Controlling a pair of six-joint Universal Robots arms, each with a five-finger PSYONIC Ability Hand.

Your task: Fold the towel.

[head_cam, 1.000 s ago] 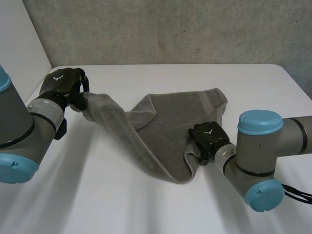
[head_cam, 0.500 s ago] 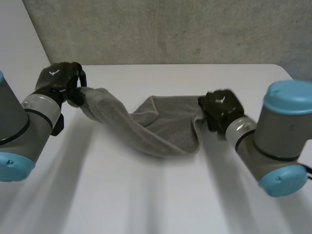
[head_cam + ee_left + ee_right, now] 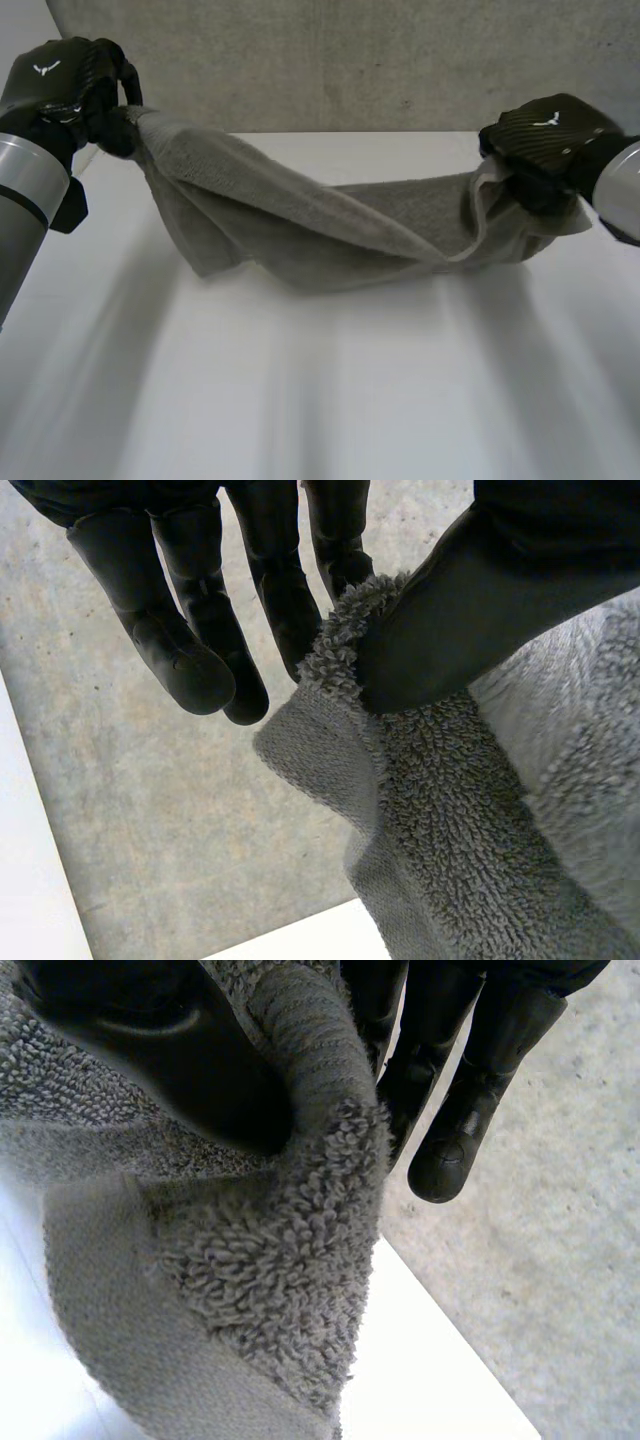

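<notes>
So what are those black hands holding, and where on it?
The grey towel: the left hand pinches one end, the right hand the other end, thumb against fingers.

- White table (image 3: 330, 400): a bare top is shown from the centre to 6 o'clock.
- Grey towel (image 3: 300, 230): slung above the 12 o'clock half; contact of its sagging middle with the top cannot be determined.

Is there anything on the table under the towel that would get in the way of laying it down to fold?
Nothing visible does. The left hand and right hand each pinch an end of the towel, which sags between them over the bare white table.
</notes>
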